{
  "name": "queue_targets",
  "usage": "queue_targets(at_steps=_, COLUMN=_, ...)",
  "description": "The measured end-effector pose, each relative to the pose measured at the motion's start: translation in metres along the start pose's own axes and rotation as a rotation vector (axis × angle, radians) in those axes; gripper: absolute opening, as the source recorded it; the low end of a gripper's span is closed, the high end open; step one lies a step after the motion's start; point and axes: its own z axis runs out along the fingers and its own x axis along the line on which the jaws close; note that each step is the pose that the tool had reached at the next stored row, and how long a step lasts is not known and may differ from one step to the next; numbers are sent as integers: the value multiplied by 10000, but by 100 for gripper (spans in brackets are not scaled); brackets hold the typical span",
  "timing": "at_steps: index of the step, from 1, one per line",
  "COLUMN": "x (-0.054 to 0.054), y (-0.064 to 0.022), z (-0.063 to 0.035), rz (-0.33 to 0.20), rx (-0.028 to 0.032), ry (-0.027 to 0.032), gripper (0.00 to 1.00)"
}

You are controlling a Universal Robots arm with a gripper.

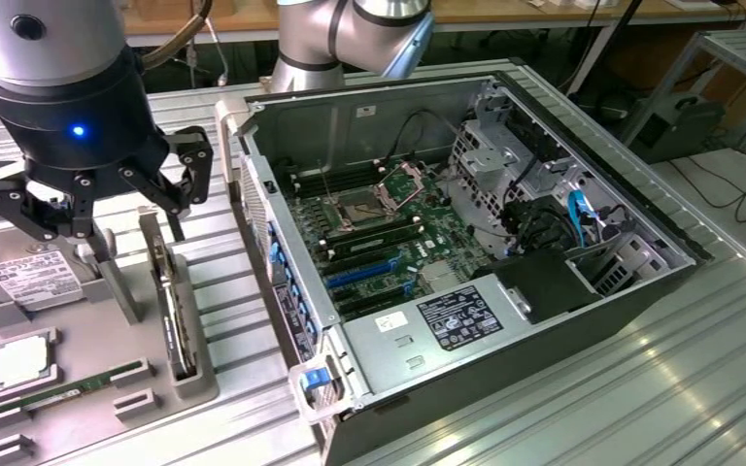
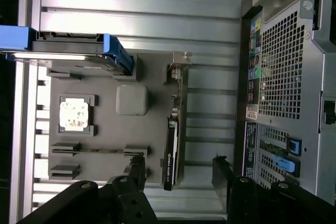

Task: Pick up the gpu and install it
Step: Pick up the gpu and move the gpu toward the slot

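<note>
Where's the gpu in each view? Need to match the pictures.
Exterior view: the gpu stands on edge in the grey holder, on the side nearest the PC case, just below the open gripper.
Wrist view: the gpu is seen edge-on along the holder's side facing the case, one end between the gripper's fingers.
Shared landmark: the silver CPU chip seated in the holder.
</note>
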Motion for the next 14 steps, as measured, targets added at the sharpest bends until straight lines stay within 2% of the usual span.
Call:
queue_targets(at_steps=3, x=-2, y=63, z=63, rz=2, rx=61, ry=3, gripper=63)
queue_targets(at_steps=14, x=36, y=61, z=246, rz=16, rx=132, ry=7, gripper=63)
